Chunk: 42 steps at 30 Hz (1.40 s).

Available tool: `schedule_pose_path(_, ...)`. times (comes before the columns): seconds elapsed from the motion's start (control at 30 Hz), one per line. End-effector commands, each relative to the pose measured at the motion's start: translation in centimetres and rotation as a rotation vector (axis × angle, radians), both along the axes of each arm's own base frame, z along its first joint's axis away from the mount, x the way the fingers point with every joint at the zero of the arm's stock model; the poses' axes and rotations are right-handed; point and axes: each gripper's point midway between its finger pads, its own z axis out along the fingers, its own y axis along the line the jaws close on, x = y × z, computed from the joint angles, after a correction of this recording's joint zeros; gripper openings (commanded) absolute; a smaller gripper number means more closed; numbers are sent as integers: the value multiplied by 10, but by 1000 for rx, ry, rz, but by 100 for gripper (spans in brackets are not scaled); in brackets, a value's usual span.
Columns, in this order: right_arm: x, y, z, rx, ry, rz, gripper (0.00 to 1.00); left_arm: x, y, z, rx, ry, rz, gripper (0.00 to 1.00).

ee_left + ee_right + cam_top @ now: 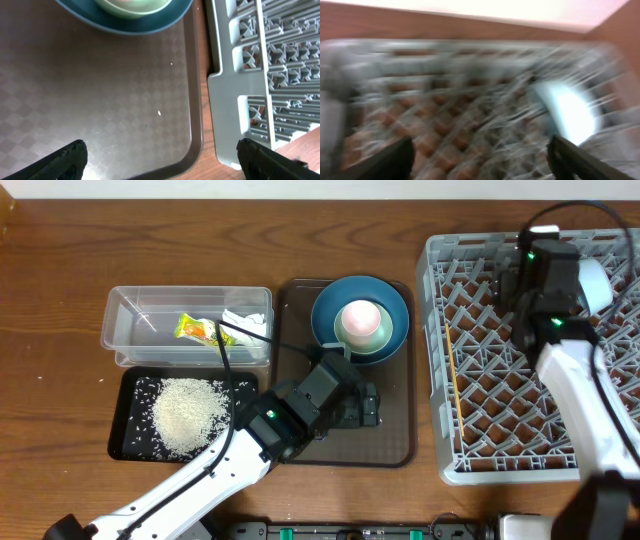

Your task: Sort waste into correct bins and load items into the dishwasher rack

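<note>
Three dishes sit stacked on the brown serving tray (300,420) at the centre of the overhead view: the dark blue plate (325,310), the mint-green bowl (388,330) on it, and the pink cup (360,318) inside the bowl. The left end effector (358,402) hovers over bare tray just below that stack in the frame; its fingers (65,160) are spread wide with nothing between them. The stack lies straight ahead of it, toward the top of the frame, and being round it offers no long axis to line up with. The right end effector (480,147) is over the upper part of the rack (440,360) at the right; the view is blurred but the fingers stand apart and empty, and the small pale bowl (600,280) rests in the rack just beside it. I judge the left arm plainly nearer the stack. The wrapper (197,330) and napkin (245,320) lie in the clear tub (120,330) at upper left; rice (185,415) lies in the black tray (125,440) below it.
</note>
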Motion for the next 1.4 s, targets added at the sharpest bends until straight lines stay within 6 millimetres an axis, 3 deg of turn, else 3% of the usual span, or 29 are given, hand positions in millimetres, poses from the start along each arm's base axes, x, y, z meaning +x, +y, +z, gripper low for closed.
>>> schedule_pose_path(0.0,-24,57,2,405,47,93,74,7,-3,15,-31,-37,15,98)
schedule_pose_path(0.13,-68,71,-12,473,216,114,77,8,-7,24,-57,-31,-16,98)
schedule_pose_path(0.23,-91,76,-22,500,314,104,78,21,6,43,-43,-47,7,98)
schedule_pose_path(0.43,-119,78,-37,518,445,77,82,59,26,107,-14,-126,33,98)
schedule_pose_path(0.57,-129,78,-41,532,485,52,82,88,25,121,15,-127,48,98)
schedule_pose_path(0.67,-137,78,-44,535,520,42,83,113,18,108,60,-111,43,95)
schedule_pose_path(0.77,-143,78,-46,536,547,35,85,137,17,75,122,-75,69,74)
schedule_pose_path(0.9,-149,78,-48,535,571,28,87,155,20,29,196,-10,93,59)
schedule_pose_path(1.07,-149,75,-49,522,572,22,88,168,17,-12,231,43,96,56)
schedule_pose_path(1.37,-149,76,-49,518,575,29,88,173,12,-40,252,74,92,44)
